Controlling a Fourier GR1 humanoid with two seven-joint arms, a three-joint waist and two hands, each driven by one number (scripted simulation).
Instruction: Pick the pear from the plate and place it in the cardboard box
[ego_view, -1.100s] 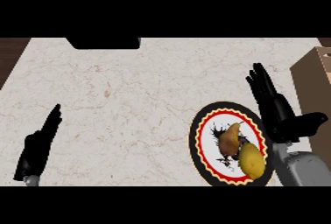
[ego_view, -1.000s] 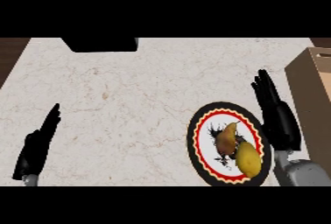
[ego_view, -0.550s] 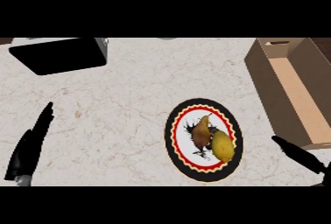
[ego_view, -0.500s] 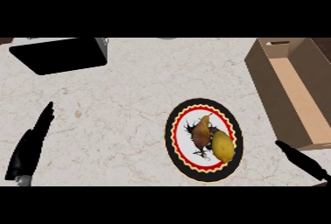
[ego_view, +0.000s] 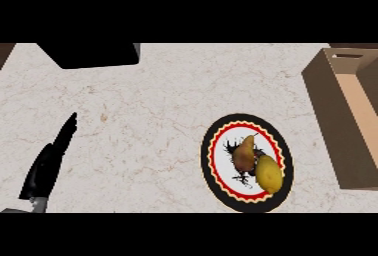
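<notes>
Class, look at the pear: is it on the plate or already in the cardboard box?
On the plate. The pear lies on the plate, and the cardboard box beside it shows only bare inside.

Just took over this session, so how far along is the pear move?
Nothing is done yet: the pear lies on the plate, and the cardboard box to its right shows no fruit. Neither hand holds anything; only the left hand shows, open. Grasp, carry and placement remain.

Yellow-brown pear on black-rimmed, red-and-white plate, perhaps rooster-patterned.
</notes>
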